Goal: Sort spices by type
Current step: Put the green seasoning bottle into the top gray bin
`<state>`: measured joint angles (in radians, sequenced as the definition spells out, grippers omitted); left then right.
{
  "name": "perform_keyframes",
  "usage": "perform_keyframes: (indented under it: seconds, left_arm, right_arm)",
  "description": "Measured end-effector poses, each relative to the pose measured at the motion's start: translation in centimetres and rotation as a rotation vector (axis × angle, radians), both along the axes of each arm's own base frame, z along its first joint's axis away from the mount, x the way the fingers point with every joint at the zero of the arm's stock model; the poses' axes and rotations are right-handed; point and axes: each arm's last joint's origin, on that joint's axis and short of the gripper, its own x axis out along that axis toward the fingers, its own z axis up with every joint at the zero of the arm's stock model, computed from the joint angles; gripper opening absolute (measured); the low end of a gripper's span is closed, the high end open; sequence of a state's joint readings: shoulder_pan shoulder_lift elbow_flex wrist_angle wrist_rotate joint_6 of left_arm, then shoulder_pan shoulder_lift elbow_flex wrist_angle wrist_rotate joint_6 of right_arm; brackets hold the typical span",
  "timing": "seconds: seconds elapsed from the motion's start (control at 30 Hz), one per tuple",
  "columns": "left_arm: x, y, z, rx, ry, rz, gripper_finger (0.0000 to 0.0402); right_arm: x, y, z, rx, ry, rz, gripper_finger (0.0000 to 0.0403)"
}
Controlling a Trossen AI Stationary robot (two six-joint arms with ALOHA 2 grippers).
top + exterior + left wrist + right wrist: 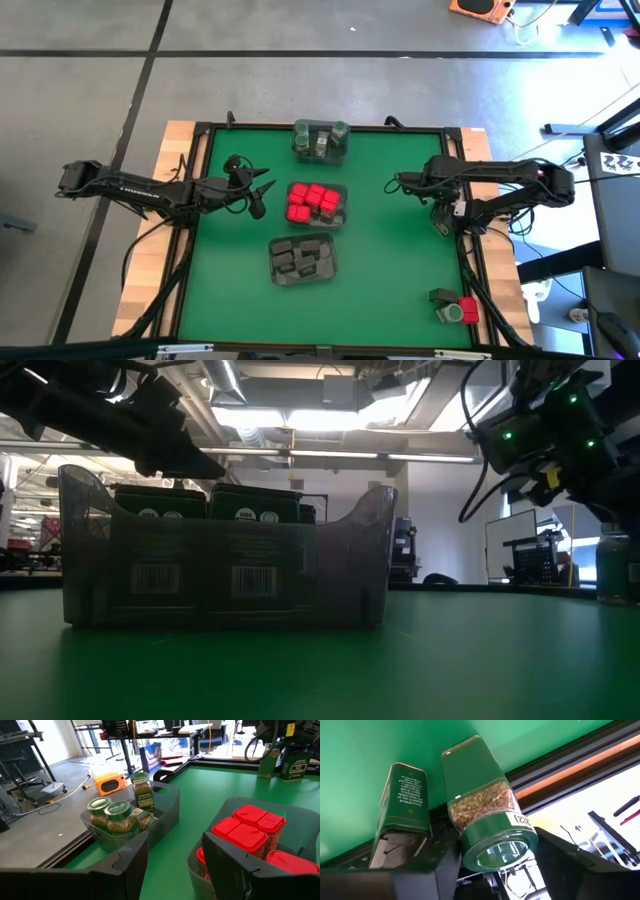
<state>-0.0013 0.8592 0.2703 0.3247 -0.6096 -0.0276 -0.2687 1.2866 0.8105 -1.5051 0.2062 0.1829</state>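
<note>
Three clear trays stand on the green table. The far one (320, 140) holds green-lidded jars (117, 815), the middle one (317, 203) red boxes (250, 827), the near one (303, 258) dark blocks (255, 510). A green-lidded jar (487, 815), a dark tin (402, 805) and a red box (468, 309) stand loose at the near right corner. My left gripper (261, 196) is open and empty, just left of the red tray. My right gripper (443, 224) is closing on another green-lidded jar, raised above the table, on the far side of the loose jar.
A raised black frame (470, 270) runs round the green table. A bare stretch of green (390, 270) lies between the trays and the loose containers. Beyond the far right edge, an orange device (111, 783) lies on the floor.
</note>
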Motion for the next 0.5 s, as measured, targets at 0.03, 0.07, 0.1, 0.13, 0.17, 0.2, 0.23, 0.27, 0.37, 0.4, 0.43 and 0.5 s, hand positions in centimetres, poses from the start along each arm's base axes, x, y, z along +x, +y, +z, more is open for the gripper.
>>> perform_keyframes:
  seconds: [0.03,0.07,0.1,0.13,0.17,0.2,0.23,0.27,0.37,0.4,0.43,0.5]
  left_arm:
    - [0.0,0.0,0.0,0.000,0.001,-0.001,0.0182]
    - [0.0,0.0,0.0,0.000,0.000,-0.001,0.0182]
    - [0.0,0.0,0.0,0.001,0.000,-0.001,0.0182]
    - [0.0,0.0,0.0,0.000,0.001,-0.001,0.0182]
    - [0.0,0.0,0.0,0.000,0.001,-0.001,0.0182]
    - [0.0,0.0,0.0,0.000,0.000,-0.001,0.0182]
    - [0.0,0.0,0.0,0.000,0.000,-0.001,0.0182]
    - [0.0,0.0,0.0,0.000,0.001,-0.001,0.0182]
    - [0.0,0.0,0.0,0.000,0.000,-0.001,0.0182]
    - [0.0,0.0,0.0,0.000,0.000,-0.001,0.0182]
    - [0.0,0.0,0.0,0.000,0.000,-0.001,0.0182]
    - [0.0,0.0,0.0,0.000,0.000,-0.001,0.0182]
  right_arm:
    - [0.1,0.0,0.0,0.002,0.005,0.000,0.0218]
    - [0.1,0.0,-0.1,0.002,0.008,0.000,0.0212]
    - [0.1,0.0,0.0,0.002,0.008,0.000,0.0211]
    - [0.1,0.0,0.0,0.002,0.006,0.000,0.0211]
    - [0.1,0.0,0.0,0.002,0.004,0.001,0.0211]
    - [0.2,-0.1,0.1,0.001,-0.002,0.000,0.0211]
    - [0.4,-0.1,0.3,-0.003,-0.016,-0.001,0.0211]
    - [0.7,-0.2,0.5,-0.010,-0.042,0.000,0.0211]
    - [1.5,-0.4,1.7,-0.026,-0.098,0.002,0.0211]
    - [1.7,-0.5,2.2,-0.030,-0.114,0.004,0.0211]
    - [2.0,-0.6,2.8,-0.040,-0.138,0.006,0.0211]
    - [2.6,-0.8,4.0,-0.068,-0.191,0.012,0.0212]
